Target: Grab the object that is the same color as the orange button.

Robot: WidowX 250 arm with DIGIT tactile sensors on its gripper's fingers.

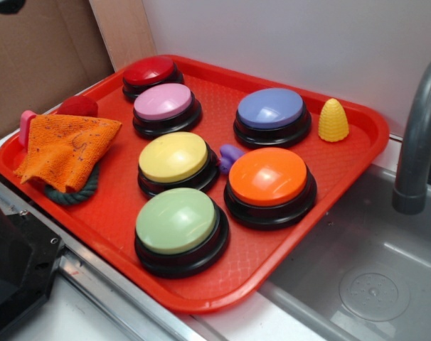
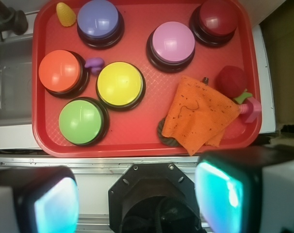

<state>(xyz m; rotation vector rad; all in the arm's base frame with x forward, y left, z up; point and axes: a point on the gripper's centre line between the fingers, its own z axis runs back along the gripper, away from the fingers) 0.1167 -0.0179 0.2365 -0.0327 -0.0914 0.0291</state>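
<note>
An orange microfibre cloth (image 1: pixel 66 149) (image 2: pixel 200 115) lies crumpled at the left end of the red tray (image 1: pixel 272 263) (image 2: pixel 137 131), draped over a dark green rope (image 1: pixel 77 190) (image 2: pixel 165 133). The orange button (image 1: pixel 269 177) (image 2: pixel 60 71), glossy dome on a black base, stands at the tray's right side in the exterior view. In the wrist view my gripper (image 2: pixel 137 199) hangs high above the tray's near edge, open, its two fingers (image 2: pixel 220 189) far apart with nothing between them. The gripper does not show in the exterior view.
Red (image 1: pixel 150 71), pink (image 1: pixel 163 103), blue (image 1: pixel 271 110), yellow (image 1: pixel 174 158) and green (image 1: pixel 177 222) buttons fill the tray. A yellow corn toy (image 1: pixel 333 121), a small purple toy (image 1: pixel 231 155) and a red strawberry toy (image 1: pixel 78 106) lie there too. A sink (image 1: pixel 372 284) and grey faucet (image 1: pixel 418 142) are at right.
</note>
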